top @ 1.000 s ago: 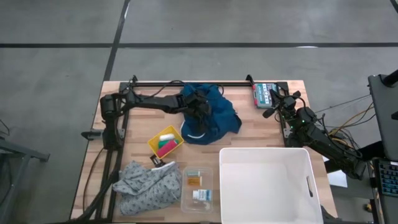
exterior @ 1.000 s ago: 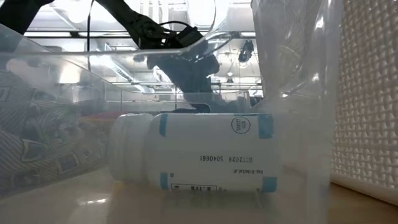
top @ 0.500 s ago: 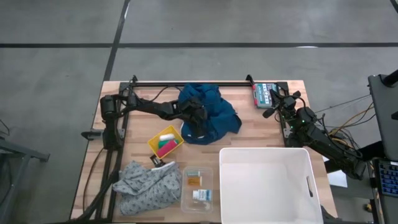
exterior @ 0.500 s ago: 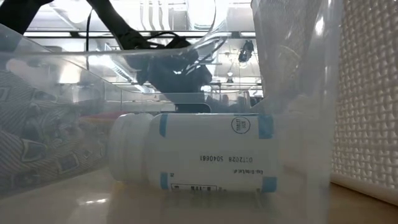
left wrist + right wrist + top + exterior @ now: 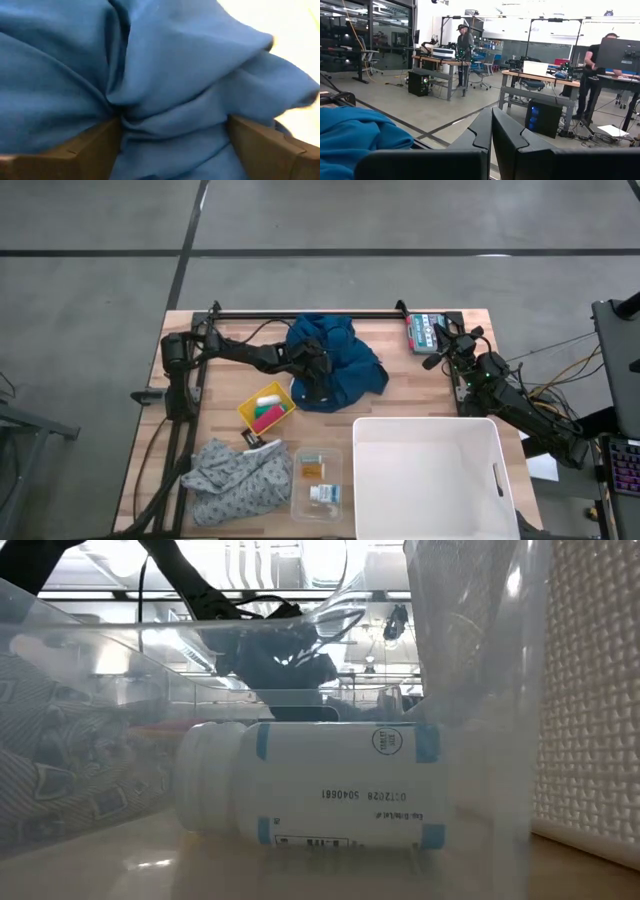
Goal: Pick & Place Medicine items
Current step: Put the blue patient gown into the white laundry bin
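A wooden table point(image 5: 420, 385) is seen from above, with a large white bin point(image 5: 432, 477) occupying its near right part. A crumpled blue cloth point(image 5: 340, 365) lies at the middle of the far side, and a grey patterned cloth point(image 5: 235, 475) is bunched at the near left. Between the grey cloth and the bin a clear plastic tray point(image 5: 318, 481) is set, and both medicine items are found inside it. The small white bottle with blue print point(image 5: 323, 494) lies in the nearer half, its long axis running across the tray from left to right; in the low view it is shown on its side, its paler end toward the grey cloth. The small orange-amber item point(image 5: 312, 470) lies just beyond it, also crosswise. A yellow container point(image 5: 267, 409) holding coloured pieces sits between the tray and the blue cloth.

The left gripper point(image 5: 316, 373) is pressed into the blue cloth, its fingers point(image 5: 92, 150) spread wide with folds of fabric bulging between them. The right gripper point(image 5: 438, 342) is parked at the far right corner beside a teal box point(image 5: 421, 332), its fingers point(image 5: 482, 131) closed together on nothing.
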{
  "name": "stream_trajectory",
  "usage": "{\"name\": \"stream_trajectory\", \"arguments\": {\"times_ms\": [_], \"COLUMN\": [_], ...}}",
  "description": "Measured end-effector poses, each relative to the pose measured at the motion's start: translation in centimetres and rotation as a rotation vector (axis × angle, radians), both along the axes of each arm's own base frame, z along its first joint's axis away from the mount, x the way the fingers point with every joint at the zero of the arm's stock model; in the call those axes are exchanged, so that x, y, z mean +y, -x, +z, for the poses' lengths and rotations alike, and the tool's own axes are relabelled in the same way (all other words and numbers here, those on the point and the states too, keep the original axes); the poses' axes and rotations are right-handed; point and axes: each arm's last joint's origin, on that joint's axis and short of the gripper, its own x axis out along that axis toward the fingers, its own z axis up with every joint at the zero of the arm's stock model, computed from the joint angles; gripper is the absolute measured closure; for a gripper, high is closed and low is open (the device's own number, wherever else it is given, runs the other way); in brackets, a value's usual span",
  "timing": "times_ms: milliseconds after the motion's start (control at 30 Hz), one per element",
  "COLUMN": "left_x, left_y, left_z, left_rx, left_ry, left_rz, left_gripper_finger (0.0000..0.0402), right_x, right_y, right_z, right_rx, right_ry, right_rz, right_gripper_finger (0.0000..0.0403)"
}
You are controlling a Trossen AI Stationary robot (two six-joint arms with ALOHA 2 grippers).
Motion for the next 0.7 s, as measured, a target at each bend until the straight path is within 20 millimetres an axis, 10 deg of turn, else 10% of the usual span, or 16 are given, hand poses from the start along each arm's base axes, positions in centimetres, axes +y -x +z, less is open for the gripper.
{"name": "stream_trajectory", "arguments": {"times_ms": [267, 700], "left_x": [0.7, 0.9], "left_y": [-1.6, -1.9], "left_z": [-4.2, -4.0], "left_rx": [0.044, 0.039], "left_ry": [0.056, 0.072], "left_rz": [0.038, 0.036], "left_gripper_finger": [0.0046, 0.0046], "right_x": [0.0, 0.0], "right_y": [0.0, 0.0], "right_z": [0.0, 0.0], "right_rx": [0.000, 0.000], "right_ry": [0.000, 0.000], "right_rz": [0.000, 0.000], "right_gripper_finger": [0.0394, 0.0394]}}
